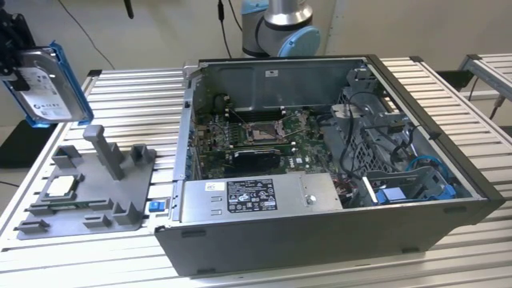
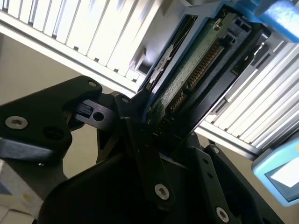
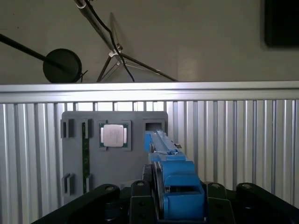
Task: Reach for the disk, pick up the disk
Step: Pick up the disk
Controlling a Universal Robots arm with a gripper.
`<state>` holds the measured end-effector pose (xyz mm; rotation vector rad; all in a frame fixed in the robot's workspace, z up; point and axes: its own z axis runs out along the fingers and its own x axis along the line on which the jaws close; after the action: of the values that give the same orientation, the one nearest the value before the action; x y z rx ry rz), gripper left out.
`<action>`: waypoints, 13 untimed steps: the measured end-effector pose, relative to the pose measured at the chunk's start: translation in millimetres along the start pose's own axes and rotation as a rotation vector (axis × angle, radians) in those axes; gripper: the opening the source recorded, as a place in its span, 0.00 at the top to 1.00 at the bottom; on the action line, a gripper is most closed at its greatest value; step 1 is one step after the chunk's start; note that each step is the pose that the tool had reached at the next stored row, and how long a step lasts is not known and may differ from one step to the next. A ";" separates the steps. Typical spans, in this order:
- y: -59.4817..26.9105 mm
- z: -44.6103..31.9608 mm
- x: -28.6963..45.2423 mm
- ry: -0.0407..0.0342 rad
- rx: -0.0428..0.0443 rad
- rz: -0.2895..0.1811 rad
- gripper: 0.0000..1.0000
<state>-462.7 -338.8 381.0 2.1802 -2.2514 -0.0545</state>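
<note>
The disk [image 1: 50,85], silver-grey with a white label and a blue carrier frame, hangs upright in the air at the exterior view's far left, above the slatted table. My black gripper [image 1: 11,57] is shut on it from the upper left. In the second wrist view the disk [image 2: 196,70] shows edge-on with its green circuit board and connector, clamped between the black fingers [image 2: 140,140]. The first wrist view shows the blue carrier edge of the disk [image 3: 170,179] rising from my gripper [image 3: 161,205], high above the grey fixture.
A grey fixture tray [image 1: 88,198] lies below the disk, with a tall post [image 1: 102,150] and a small square silver chip [image 1: 62,186]. An open computer case [image 1: 320,180] takes up the table's middle and right. The arm's base [image 1: 280,27] stands behind it.
</note>
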 end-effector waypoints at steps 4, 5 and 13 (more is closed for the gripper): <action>0.1 -4.6 -0.1 0.0000 -0.0001 0.000 1.00; 0.2 -5.7 -0.1 0.0000 0.0000 0.000 1.00; 0.5 -18.0 -0.4 0.0000 0.0000 0.000 1.00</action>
<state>-462.7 -338.8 399.0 2.1802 -2.2515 -0.0545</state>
